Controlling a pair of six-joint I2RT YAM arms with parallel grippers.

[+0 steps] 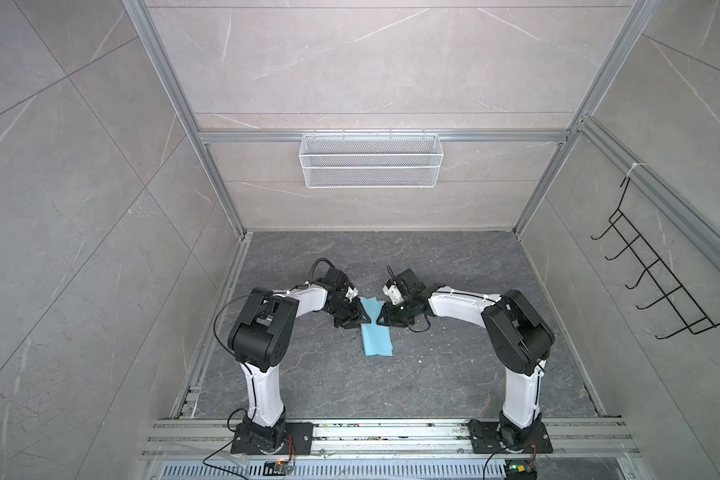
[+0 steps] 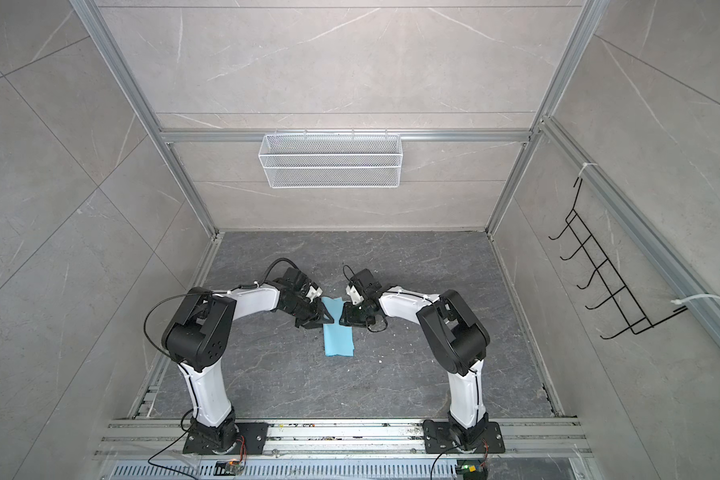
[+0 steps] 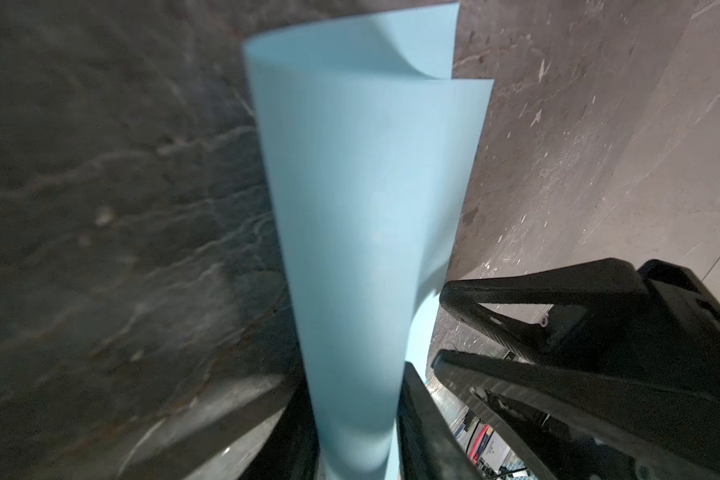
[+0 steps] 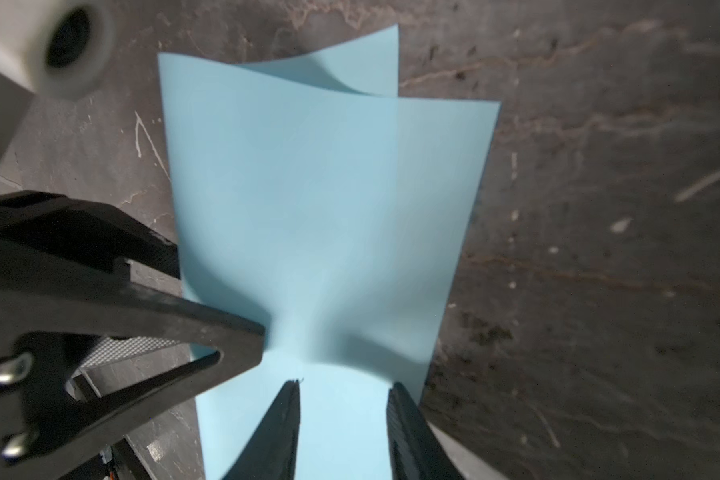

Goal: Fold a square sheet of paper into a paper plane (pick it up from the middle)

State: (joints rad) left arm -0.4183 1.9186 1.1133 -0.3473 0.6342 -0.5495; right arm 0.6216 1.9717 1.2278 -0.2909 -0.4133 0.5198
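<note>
Square sheet of paper point(image 1: 377, 336) between left hand point(image 3: 354, 399), grip unclear, and gaping right hand point(image 4: 345, 386).

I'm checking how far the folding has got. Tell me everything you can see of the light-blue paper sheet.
The square sheet of paper is plain, matte, light blue, bent over on itself into two loose layers, the bend rounded, not pressed flat. It lies as a narrow strip on the dark table, near end resting there, middle between the two grippers. The left gripper flanks the curl with its fingers; the right gripper straddles it, jaws apart.
</note>
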